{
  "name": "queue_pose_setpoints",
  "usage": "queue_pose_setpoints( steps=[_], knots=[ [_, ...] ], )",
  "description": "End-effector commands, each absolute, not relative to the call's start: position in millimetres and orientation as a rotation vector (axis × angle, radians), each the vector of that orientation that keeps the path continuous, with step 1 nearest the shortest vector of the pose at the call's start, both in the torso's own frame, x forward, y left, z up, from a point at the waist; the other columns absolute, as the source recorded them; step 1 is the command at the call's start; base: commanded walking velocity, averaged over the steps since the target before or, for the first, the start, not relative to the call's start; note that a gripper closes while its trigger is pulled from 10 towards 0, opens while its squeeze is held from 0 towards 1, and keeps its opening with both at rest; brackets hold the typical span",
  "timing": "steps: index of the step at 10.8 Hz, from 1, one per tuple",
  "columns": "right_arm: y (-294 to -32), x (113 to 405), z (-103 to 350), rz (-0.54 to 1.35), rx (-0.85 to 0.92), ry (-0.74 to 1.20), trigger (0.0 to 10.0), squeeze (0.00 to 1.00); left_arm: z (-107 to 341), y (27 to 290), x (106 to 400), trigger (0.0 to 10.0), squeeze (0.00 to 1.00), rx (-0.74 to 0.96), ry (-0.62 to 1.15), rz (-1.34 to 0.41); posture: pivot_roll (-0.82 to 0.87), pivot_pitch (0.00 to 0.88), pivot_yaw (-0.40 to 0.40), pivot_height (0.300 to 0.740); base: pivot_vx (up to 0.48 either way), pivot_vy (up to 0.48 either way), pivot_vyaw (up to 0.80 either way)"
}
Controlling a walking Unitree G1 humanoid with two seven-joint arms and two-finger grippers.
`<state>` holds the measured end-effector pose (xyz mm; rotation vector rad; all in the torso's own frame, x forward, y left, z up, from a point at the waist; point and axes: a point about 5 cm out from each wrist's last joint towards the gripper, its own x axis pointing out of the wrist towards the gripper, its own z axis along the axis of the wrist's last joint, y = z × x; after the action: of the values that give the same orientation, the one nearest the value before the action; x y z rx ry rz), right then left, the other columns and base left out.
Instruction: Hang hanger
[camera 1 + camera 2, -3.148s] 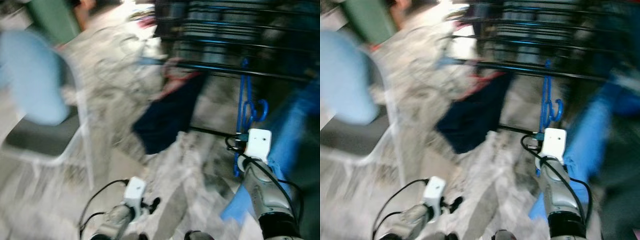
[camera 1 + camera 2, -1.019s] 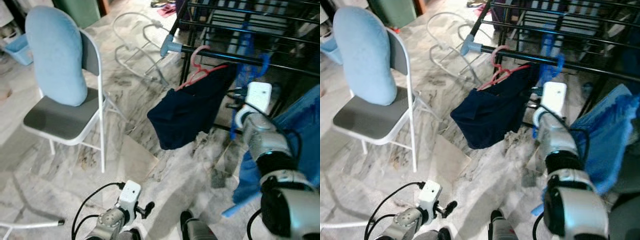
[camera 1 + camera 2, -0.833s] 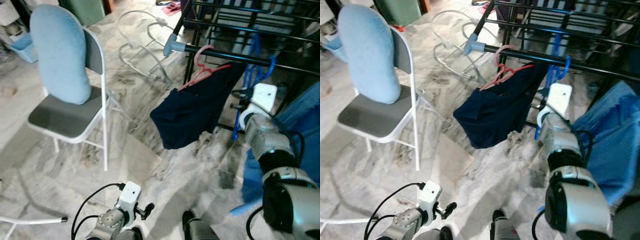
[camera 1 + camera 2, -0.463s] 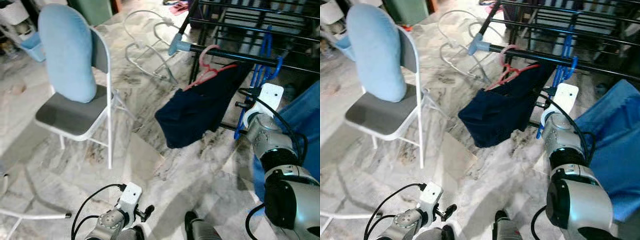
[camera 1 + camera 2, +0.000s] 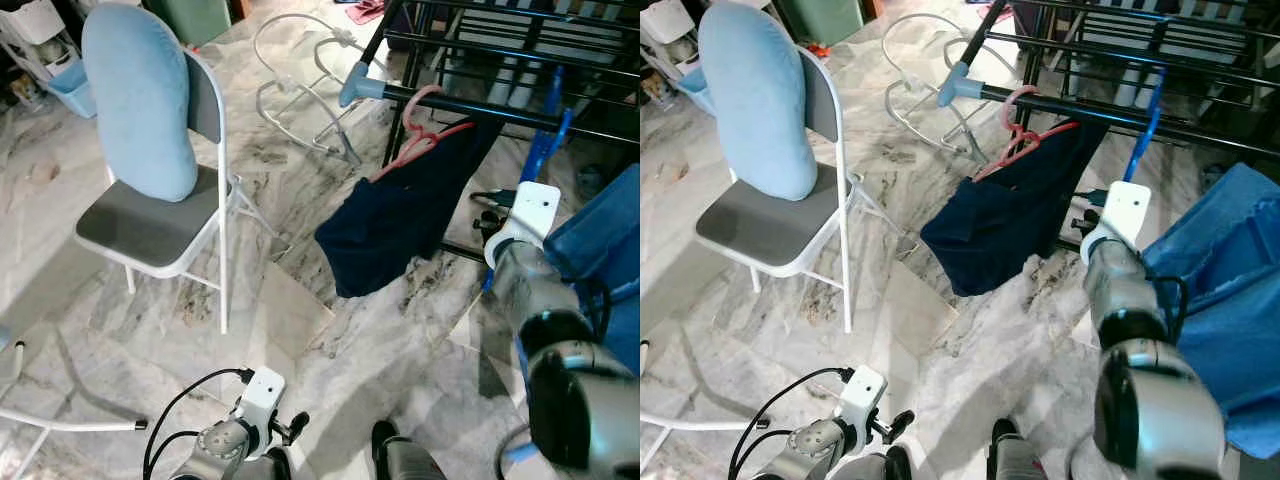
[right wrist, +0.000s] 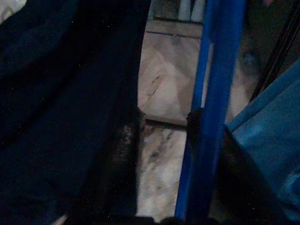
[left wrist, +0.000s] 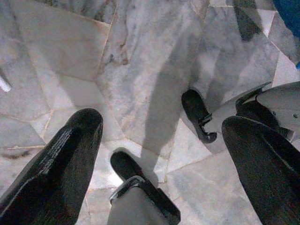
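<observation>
One blue hanger (image 5: 548, 125) now hooked on rail (image 5: 470, 108).

Blue hanger (image 5: 1154, 108), hook over the black rack rail (image 5: 1200, 133) (beside a navy garment (image 5: 1015, 215)), hanging upright.

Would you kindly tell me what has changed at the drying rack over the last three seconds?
The right claw carried the blue hanger horizontally: its hook hung below the black rail before and now appears to sit over it, the hanger still between the claw's fingers. Unchanged: the pink hanger with its dark garment and the chair. The left claw shifted too, still low and open.
</observation>
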<state>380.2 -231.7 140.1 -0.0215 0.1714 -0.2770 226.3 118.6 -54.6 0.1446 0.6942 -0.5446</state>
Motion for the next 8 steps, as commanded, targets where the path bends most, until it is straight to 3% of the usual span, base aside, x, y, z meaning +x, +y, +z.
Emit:
queue_pose_setpoints(
  steps=[1, 3, 8],
  knots=[
    [-233, 372, 133, -0.277, -0.042, 0.143, 10.0, 1.00, -59, 125, 220, 10.0, 0.00, 0.141, 0.714, -0.518, -0.07, 0.213, 0.103, 0.740, 0.000, 0.000, 0.00],
    [-237, 355, 119, -0.274, 0.043, 0.090, 10.0, 1.00, -6, 119, 265, 10.0, 0.00, 0.083, 0.378, -0.627, -0.08, 0.205, 0.097, 0.740, 0.000, 0.000, 0.00],
    [-235, 314, 102, -0.287, -0.018, -0.020, 10.0, 1.00, -2, 116, 271, 10.0, 0.00, 0.069, 0.368, -0.620, -0.12, 0.172, 0.093, 0.740, 0.000, 0.000, 0.00]
  ],
)
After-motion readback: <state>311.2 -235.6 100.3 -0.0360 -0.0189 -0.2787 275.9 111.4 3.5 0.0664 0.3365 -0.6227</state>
